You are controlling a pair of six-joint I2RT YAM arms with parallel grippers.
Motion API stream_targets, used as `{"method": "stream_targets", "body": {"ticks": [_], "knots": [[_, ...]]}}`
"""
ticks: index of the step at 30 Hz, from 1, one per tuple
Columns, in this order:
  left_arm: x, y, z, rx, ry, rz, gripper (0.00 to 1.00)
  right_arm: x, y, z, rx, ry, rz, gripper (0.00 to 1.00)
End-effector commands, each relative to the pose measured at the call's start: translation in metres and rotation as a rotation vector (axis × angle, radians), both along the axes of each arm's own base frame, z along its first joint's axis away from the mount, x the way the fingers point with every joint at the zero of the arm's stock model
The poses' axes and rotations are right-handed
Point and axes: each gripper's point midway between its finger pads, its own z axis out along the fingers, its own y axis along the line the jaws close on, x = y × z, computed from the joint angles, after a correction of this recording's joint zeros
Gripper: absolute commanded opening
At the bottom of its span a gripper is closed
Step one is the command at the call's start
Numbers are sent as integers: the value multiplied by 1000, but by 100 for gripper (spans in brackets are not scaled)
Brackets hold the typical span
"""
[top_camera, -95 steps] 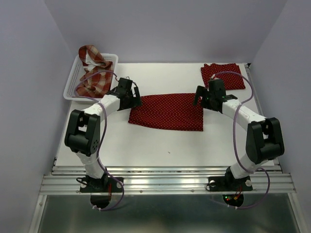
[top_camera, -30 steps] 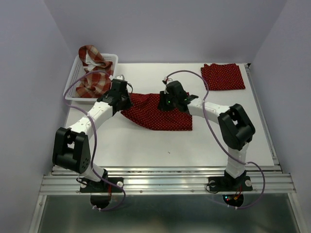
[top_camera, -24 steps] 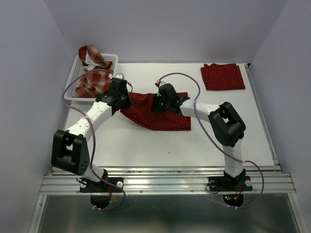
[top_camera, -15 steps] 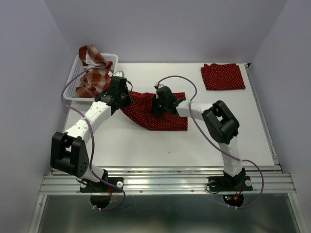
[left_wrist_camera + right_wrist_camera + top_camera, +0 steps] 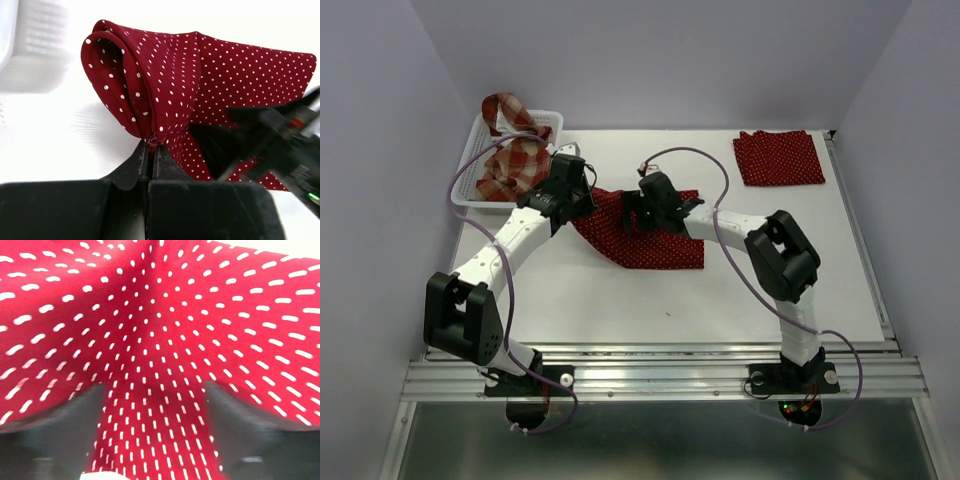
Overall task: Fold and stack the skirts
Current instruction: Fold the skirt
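Observation:
A dark red polka-dot skirt [image 5: 655, 245] lies folded over itself at mid-table. My left gripper [image 5: 576, 197] is shut on its bunched left corner; in the left wrist view the tips [image 5: 154, 145] pinch the cloth [image 5: 200, 75], which rises in loose folds. My right gripper [image 5: 632, 217] hovers low over the skirt's top layer, open. In the right wrist view its blurred fingers [image 5: 65, 415] stand wide apart [image 5: 155, 405] over dotted cloth [image 5: 165, 315], gripping nothing. A second polka-dot skirt [image 5: 778, 157] lies folded at the back right. The plaid skirt [image 5: 510, 160] sits heaped in the basket.
The white lattice basket [image 5: 467, 162] stands at the back left corner, close to my left arm. Purple walls enclose the table on three sides. My right arm's cable loops above the skirt, my left arm's above the basket. The metal rail runs along the near edge.
My right gripper moved leftward over the skirt, then opened and let it go. My left gripper closed on the cloth and rose.

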Motion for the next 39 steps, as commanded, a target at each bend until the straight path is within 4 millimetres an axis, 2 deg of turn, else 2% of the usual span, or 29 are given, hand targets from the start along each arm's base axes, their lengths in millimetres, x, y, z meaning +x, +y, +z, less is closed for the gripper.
{"method": "stream_targets", "body": {"ticks": [1, 2, 3, 4, 5, 8, 9, 13, 20, 27, 31, 32, 33, 35, 36, 39], "knots": [[9, 4, 33, 11, -84, 27, 0, 13, -33, 80, 22, -148, -112, 99], [9, 5, 33, 13, -85, 31, 0, 13, -49, 74, 7, -137, -139, 100], [8, 6, 34, 14, -85, 32, 0, 13, -62, 88, 14, -157, -167, 100], [8, 6, 34, 15, -86, 33, 0, 13, -73, 88, 11, -151, -192, 100], [8, 6, 35, 14, -89, 35, 0, 14, -92, 81, -10, -133, -226, 100], [8, 6, 38, 13, -93, 37, 0, 11, -129, 77, -79, -109, -304, 100], [8, 5, 39, 12, -95, 34, 0, 8, -147, 72, -118, -84, -344, 100], [7, 4, 40, 10, -97, 31, 0, 3, -179, 58, -181, -51, -403, 100], [5, -2, 48, 23, -109, 27, 0, 3, -192, 30, -212, 40, -406, 100], [1, -4, 45, 37, -99, 26, 0, 0, -191, 3, -252, 104, -395, 100], [-1, -3, 43, 44, -97, 32, 0, 0, -191, -5, -258, 125, -397, 97], [-1, -3, 43, 43, -97, 36, 0, 0, -191, -8, -265, 130, -401, 94], [-1, -3, 42, 43, -92, 37, 0, 0, -192, -10, -271, 133, -405, 83], [-2, -4, 40, 42, -88, 38, 0, 0, -192, -14, -272, 141, -406, 71], [-2, -5, 40, 41, -88, 35, 0, 0, -191, -16, -271, 143, -404, 62], [-2, -7, 39, 42, -85, 30, 0, -2, -189, -23, -272, 162, -390, 58]]}}
